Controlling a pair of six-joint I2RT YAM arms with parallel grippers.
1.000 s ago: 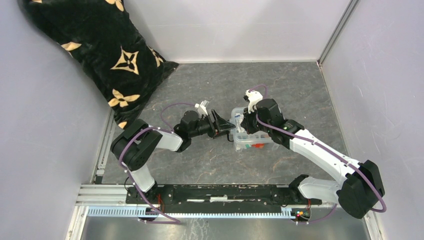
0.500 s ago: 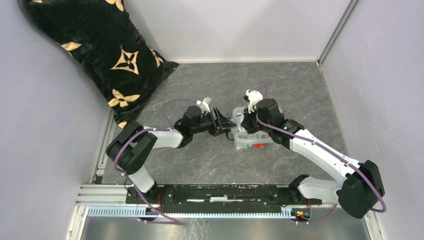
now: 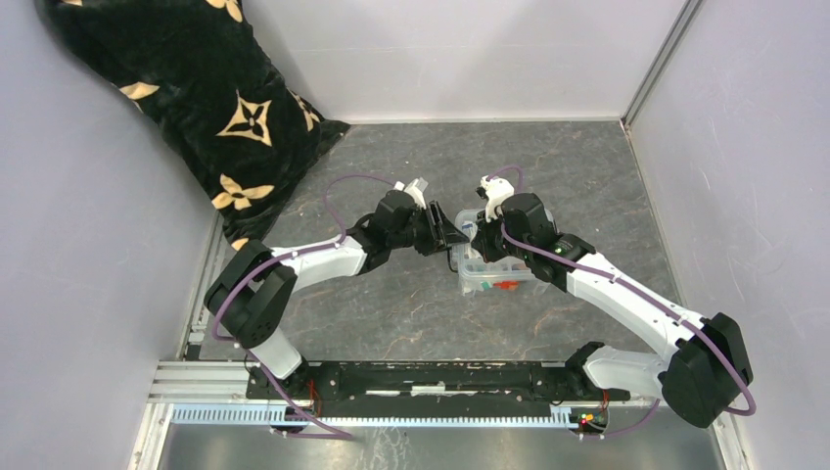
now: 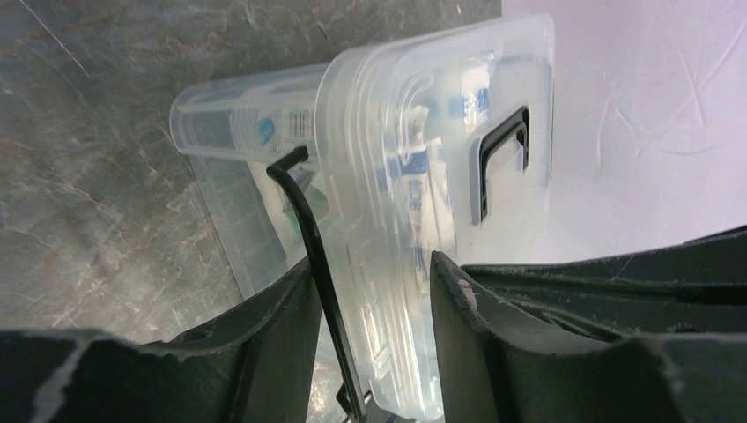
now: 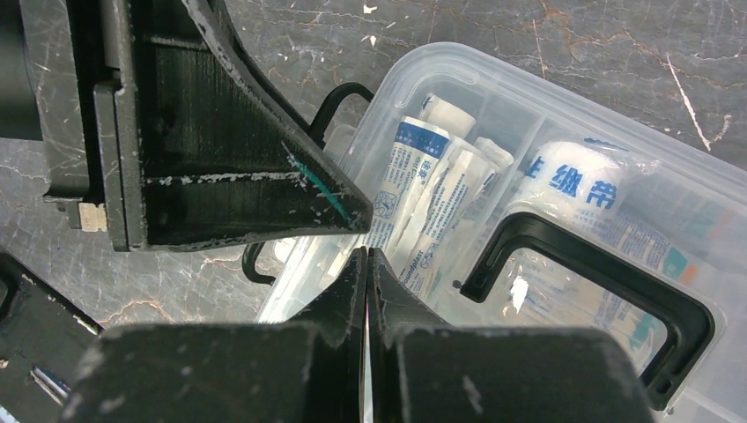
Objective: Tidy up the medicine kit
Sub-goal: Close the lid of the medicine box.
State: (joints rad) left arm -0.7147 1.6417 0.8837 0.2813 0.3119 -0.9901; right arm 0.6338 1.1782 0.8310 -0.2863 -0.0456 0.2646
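Pale, plain walls point(image 3: 450, 59) closed in a grey marbled counter point(image 3: 568, 166). A black pillow point(image 3: 186, 93) with gold flower shapes slumped in its far left corner.

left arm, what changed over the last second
The left gripper swung away from the bases and in toward the medicine kit. Its jaws narrowed until they flank the kit's lidded end, though a firm grip can't be confirmed. The kit and the right gripper, shut at the kit's rim, stayed put.
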